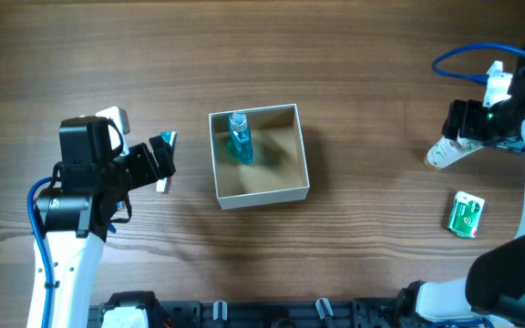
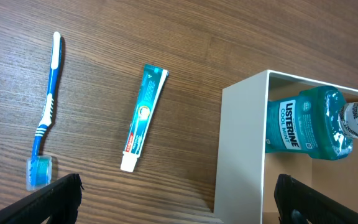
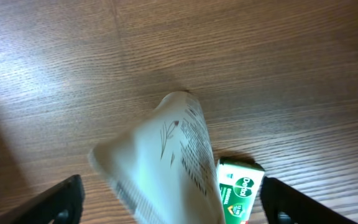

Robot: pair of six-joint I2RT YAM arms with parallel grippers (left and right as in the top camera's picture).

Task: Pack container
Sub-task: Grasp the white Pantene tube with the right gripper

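The container (image 1: pixel 290 193) is a small white box with a tan inside, at the table's middle. A blue mouthwash bottle (image 1: pixel 239 138) lies inside it, also seen in the left wrist view (image 2: pixel 306 124) behind the box wall (image 2: pixel 241 143). My left gripper (image 1: pixel 158 162) is open and empty just left of the box, its fingers wide apart (image 2: pixel 179 205). A teal toothpaste tube (image 2: pixel 144 118) and a blue toothbrush (image 2: pixel 47 106) lie on the table below it. My right gripper (image 1: pixel 468 123) is open at the far right, over a white tube (image 1: pixel 447 153) that shows between its fingers (image 3: pixel 166 162).
A green soap box (image 1: pixel 466 216) lies at the right near the front, next to the white tube in the right wrist view (image 3: pixel 240 190). A blue cable (image 1: pixel 454 56) loops at the back right. The arm bases stand along the front edge.
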